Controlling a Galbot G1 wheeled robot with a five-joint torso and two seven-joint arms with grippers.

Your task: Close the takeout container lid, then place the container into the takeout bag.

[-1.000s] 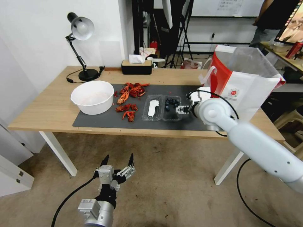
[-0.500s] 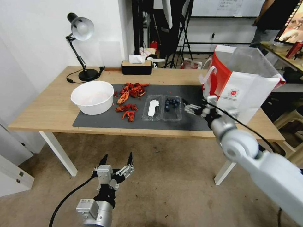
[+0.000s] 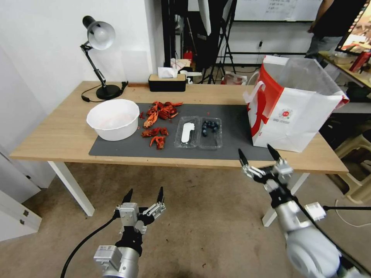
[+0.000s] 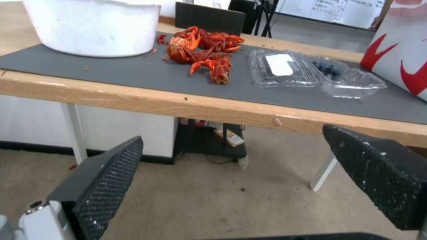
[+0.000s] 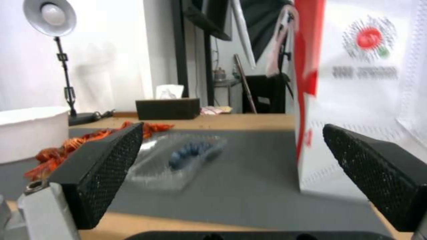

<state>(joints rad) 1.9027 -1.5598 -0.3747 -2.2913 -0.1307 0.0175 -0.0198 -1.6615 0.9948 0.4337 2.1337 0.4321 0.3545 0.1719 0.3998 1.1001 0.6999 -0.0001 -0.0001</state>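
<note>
Tool on the right arm (image 3: 259, 159) hangs released, its two dark fingers spread wide, in the air just off the desk's (image 3: 65, 135) near edge and holding nothing. It sits on the robot's side of the container (image 3: 211, 133), well apart from it. That container lies open on the grey mat (image 3: 123, 144): the half with the blueberries (image 3: 210, 125) is on the bag side, and the takeout container lid (image 3: 187, 133), with its white oblong label, lies flat beside it, joined along the hinge. The takeout bag (image 3: 293, 116) stands upright on the desk, to the right of the container and apart from it, mouth open, clear liner showing at the top. On the lid's other side lie red crayfish pieces (image 3: 156, 127) scattered on the mat, then a round white bowl (image 3: 113, 118). Behind these, toward the wall, are a black tissue box (image 3: 167, 82) and a desk lamp (image 3: 98, 42). The left tool (image 3: 143, 196) waits a little above desk-top height, short of the desk, also released and empty. From the right wrist view the container looks blurred, so its berries are perhaps a dozen at most.
</note>
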